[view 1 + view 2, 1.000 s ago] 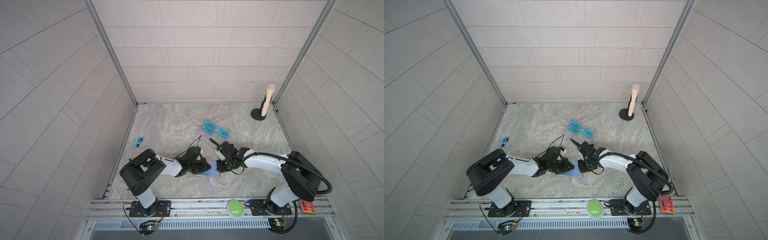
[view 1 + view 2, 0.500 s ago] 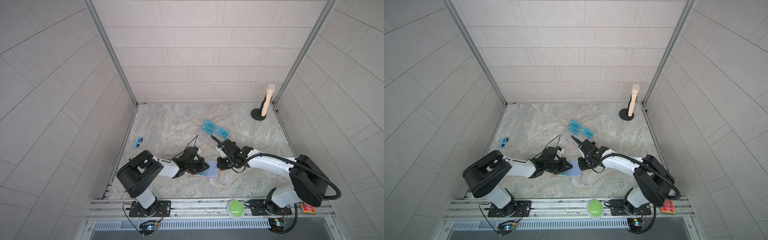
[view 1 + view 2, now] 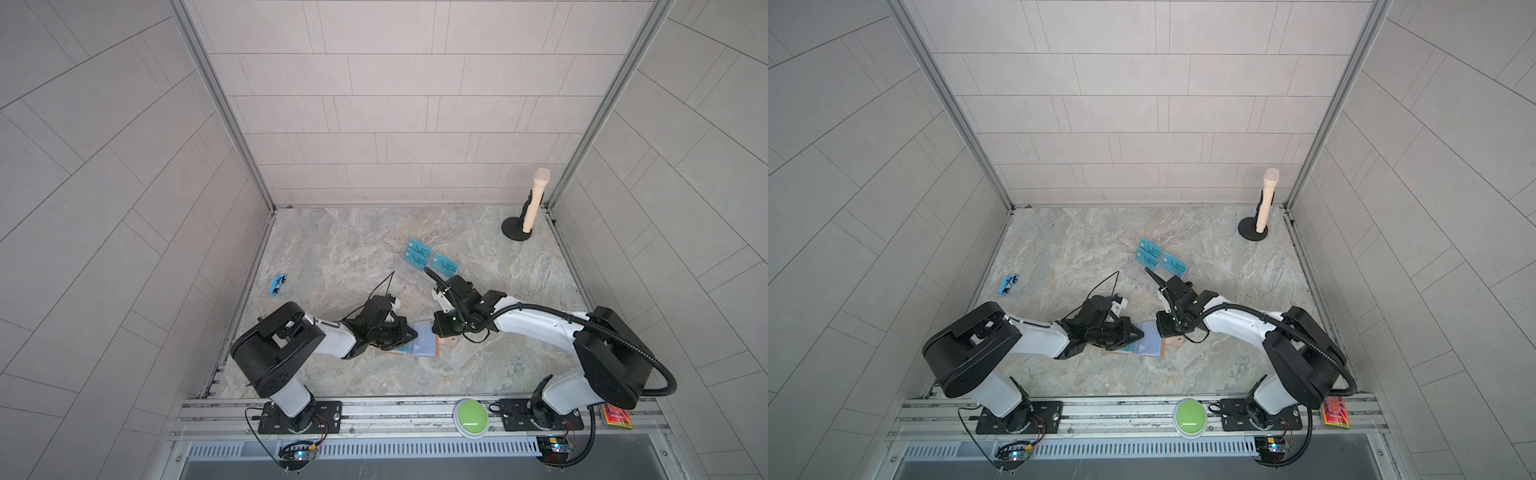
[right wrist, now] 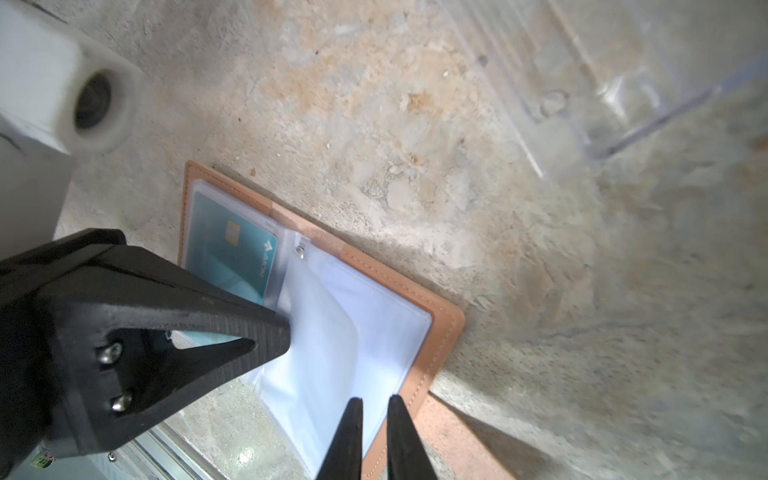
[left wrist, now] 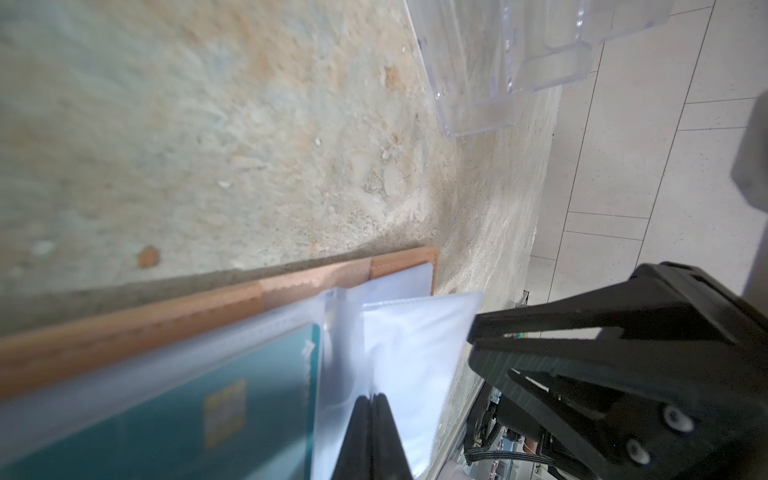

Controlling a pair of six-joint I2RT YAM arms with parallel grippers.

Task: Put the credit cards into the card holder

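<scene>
The tan card holder (image 3: 424, 348) (image 3: 1152, 347) lies open near the table's front. A teal credit card (image 4: 232, 253) (image 5: 199, 399) sits in one of its clear pockets. My left gripper (image 5: 371, 400) (image 3: 410, 333) is shut on the edge of a loose pale pocket leaf (image 4: 324, 332). My right gripper (image 4: 374, 400) (image 3: 1162, 329) hovers over the holder's tan edge (image 4: 442, 332), its fingers a narrow gap apart with nothing between them. More teal credit cards (image 3: 417, 254) (image 3: 1173, 264) stand in the clear acrylic stand (image 5: 498, 62) behind.
A beige microphone on a black base (image 3: 535, 203) stands at the back right corner. A small blue toy (image 3: 277, 285) lies at the left edge. A green button (image 3: 471, 415) and an orange patterned slab (image 3: 616, 415) sit on the front rail.
My left gripper has closed fully on the pocket leaf. The right arm's elbow swung out to the right while its gripper stayed over the holder.
</scene>
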